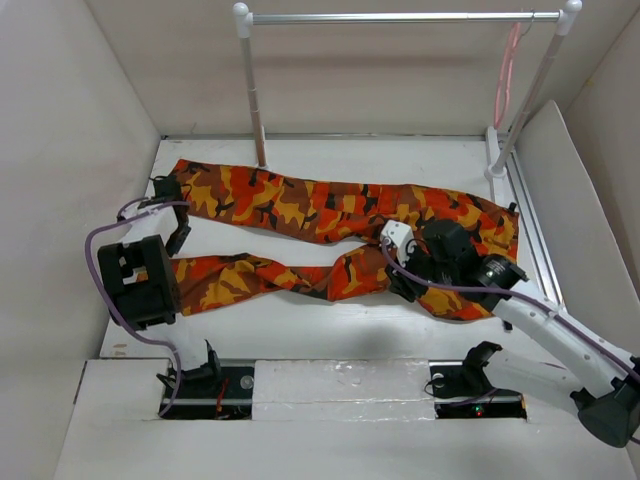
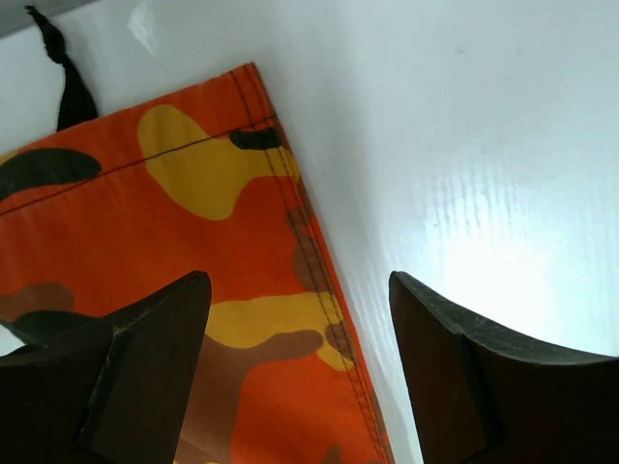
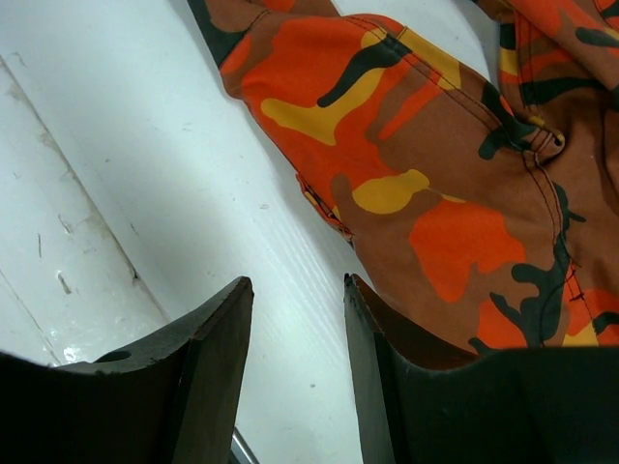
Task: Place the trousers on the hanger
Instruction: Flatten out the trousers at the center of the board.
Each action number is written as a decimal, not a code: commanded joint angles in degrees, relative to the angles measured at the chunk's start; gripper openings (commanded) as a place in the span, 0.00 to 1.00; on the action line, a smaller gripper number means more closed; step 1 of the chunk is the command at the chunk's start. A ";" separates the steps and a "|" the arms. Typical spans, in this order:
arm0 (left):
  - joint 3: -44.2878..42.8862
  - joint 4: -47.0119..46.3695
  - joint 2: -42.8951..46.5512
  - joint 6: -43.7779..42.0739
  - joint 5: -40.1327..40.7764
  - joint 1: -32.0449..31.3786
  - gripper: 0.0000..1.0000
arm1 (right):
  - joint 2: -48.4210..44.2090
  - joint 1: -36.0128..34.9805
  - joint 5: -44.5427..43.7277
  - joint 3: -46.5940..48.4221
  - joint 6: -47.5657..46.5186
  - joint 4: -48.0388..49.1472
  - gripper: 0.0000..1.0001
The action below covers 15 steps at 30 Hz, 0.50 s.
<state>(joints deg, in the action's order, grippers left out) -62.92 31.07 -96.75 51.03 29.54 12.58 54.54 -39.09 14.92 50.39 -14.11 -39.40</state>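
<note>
**A:** Where are the trousers [image 1: 330, 215] found?

**B:** They are spread flat on the bench [image 1: 330, 320], with the waist to the right and 2 legs stretched leftward. The hanger [image 1: 507, 70] is hung from the rail [image 1: 400, 17], at its far right end.

**A:** How is each claw set?

**B:** The left claw [image 2: 300, 362] is spread wide over a leg hem, with nothing gripped. The right claw [image 3: 298, 372] is set narrow beside the crotch, with nothing between its fingers.
</note>
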 commanded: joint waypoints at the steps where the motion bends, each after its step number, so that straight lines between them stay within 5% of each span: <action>1: -1.77 4.25 -2.81 0.91 3.68 0.17 0.71 | 0.21 -0.46 -1.29 1.29 0.31 2.48 0.49; 9: -1.51 3.74 -6.69 -0.05 5.01 1.31 0.67 | -0.14 -0.46 -4.98 2.17 1.45 1.61 0.48; 12: -0.72 2.42 -8.36 -1.19 3.77 1.31 0.37 | -1.54 -0.46 -5.95 1.99 2.07 1.96 0.48; 13: -0.37 2.50 -8.72 -1.02 3.51 1.31 0.04 | -1.81 -0.46 -6.56 2.17 2.15 1.78 0.48; 15: -1.24 2.07 -8.37 -1.36 0.72 1.31 0.00 | -2.07 -0.46 -7.96 2.69 2.07 1.52 0.48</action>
<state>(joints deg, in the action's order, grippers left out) -64.53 32.10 -104.55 50.00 33.12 13.56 53.98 -39.09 9.76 50.43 -12.93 -39.44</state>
